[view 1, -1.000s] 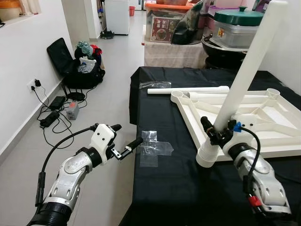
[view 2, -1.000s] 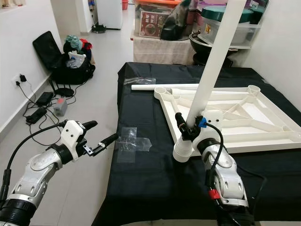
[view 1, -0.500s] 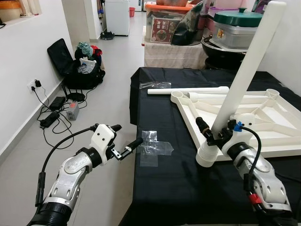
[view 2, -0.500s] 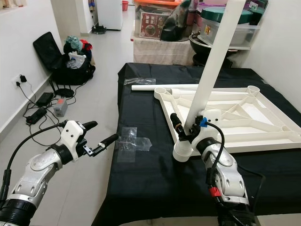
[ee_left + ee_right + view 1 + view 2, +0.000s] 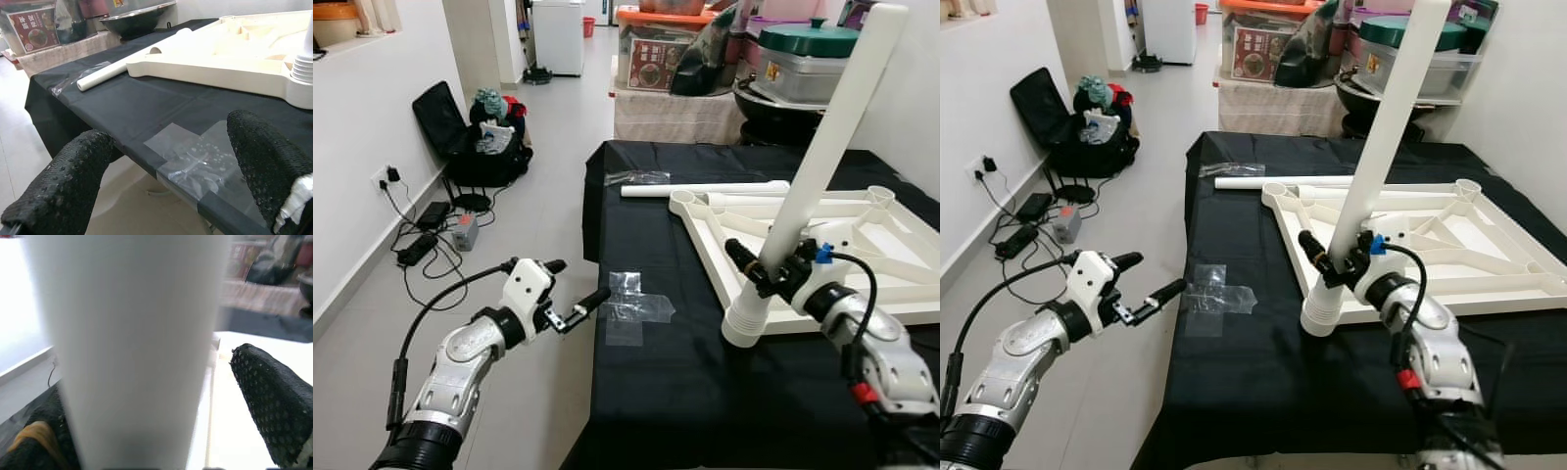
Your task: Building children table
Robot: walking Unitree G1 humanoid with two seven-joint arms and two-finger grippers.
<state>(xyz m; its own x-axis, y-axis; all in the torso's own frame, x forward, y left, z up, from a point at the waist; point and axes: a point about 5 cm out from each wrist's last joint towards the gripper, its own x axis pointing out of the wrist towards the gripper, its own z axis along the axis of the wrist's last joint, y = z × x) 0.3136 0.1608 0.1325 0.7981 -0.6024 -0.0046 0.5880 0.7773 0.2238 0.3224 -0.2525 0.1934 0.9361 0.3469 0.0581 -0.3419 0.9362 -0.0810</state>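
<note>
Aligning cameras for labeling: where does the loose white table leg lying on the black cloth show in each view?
Left eye view: loose table leg lies across the far part of the black cloth, just beyond the upturned tabletop.
Right eye view: same spot, beyond the tabletop's near-left corner.
Left wrist view: runs diagonally from the clear wrapper toward the tabletop.
Right wrist view: cannot make it out.
Shared landmark: the upturned tabletop.

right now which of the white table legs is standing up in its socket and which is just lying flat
The leg at the right gripper stands tilted in the near corner socket of the upturned tabletop. The other leg lies flat on the black cloth along the tabletop's far edge.
</note>
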